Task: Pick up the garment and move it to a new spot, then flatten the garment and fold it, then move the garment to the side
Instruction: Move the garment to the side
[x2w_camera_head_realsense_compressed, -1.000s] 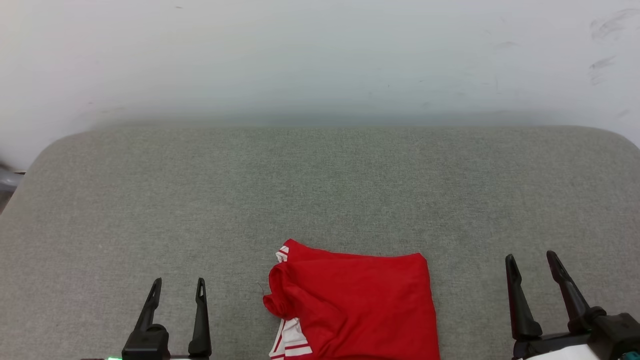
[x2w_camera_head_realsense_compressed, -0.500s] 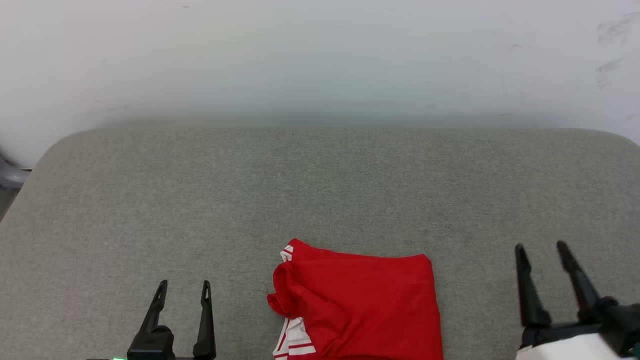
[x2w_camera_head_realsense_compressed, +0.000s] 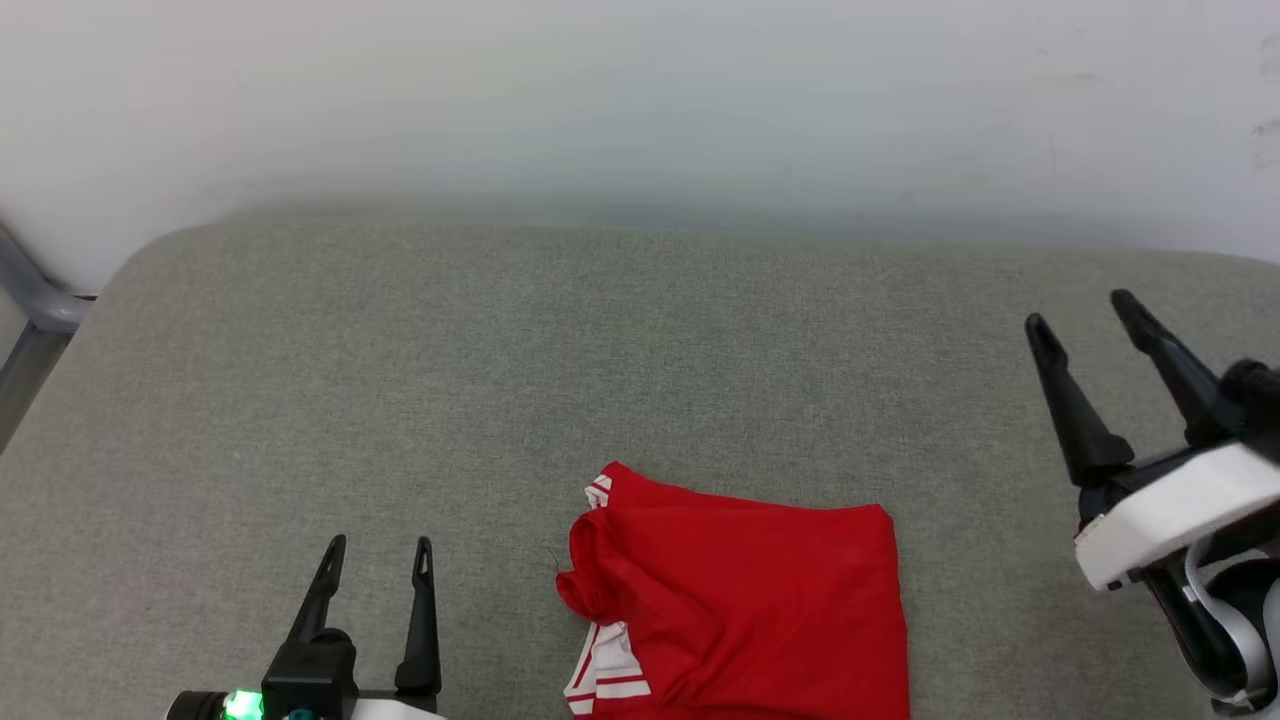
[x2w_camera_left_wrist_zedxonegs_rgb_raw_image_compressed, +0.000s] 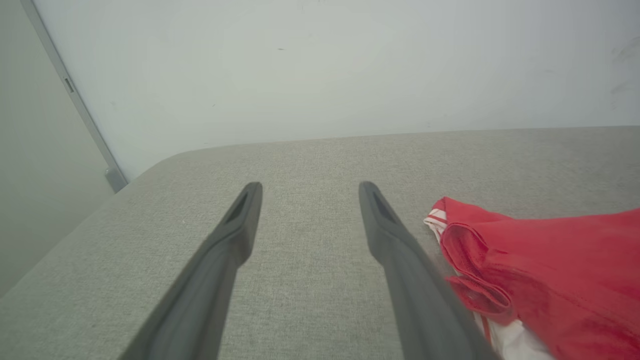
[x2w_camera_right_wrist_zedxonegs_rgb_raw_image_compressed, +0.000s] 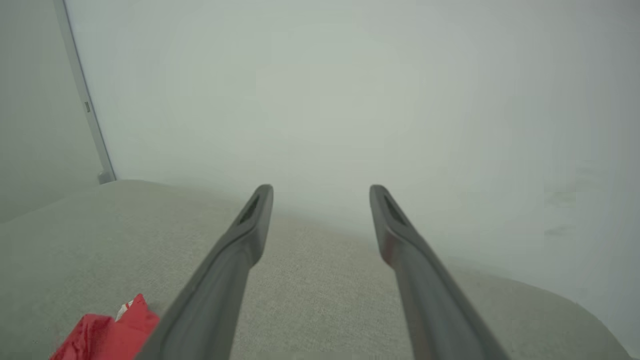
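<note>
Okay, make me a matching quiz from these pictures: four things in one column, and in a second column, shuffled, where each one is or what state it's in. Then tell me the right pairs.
Column one
1. shirt
2. left gripper
3. right gripper
4. table top

Column two
A. far right of the head view, jaws open, nothing between them
B. red, folded, lying near the front edge
C. grey, with the shirt lying on it
D. lower left of the head view, jaws open, just left of the shirt and not touching it

Pairs: 1-B, 2-D, 3-A, 4-C
</note>
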